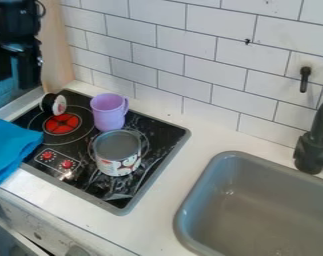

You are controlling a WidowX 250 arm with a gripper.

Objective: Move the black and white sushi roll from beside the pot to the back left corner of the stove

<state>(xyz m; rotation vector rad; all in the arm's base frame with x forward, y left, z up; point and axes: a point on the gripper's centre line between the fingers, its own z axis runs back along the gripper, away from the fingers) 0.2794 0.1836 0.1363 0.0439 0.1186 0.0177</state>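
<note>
While two fingers [30, 72] hang apart, one mug [109, 114] neighbours one can [117, 156].

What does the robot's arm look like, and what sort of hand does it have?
The arm is black and blocky, with what looks like a thin dark cable looping at its side. Instead of a hand it has a black gripper with two thick, straight fingers. Small pale specks, perhaps screws, dot one edge.

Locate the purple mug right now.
In the camera view, the purple mug stands left of centre on the black stovetop, just behind the grey-topped can.
</note>
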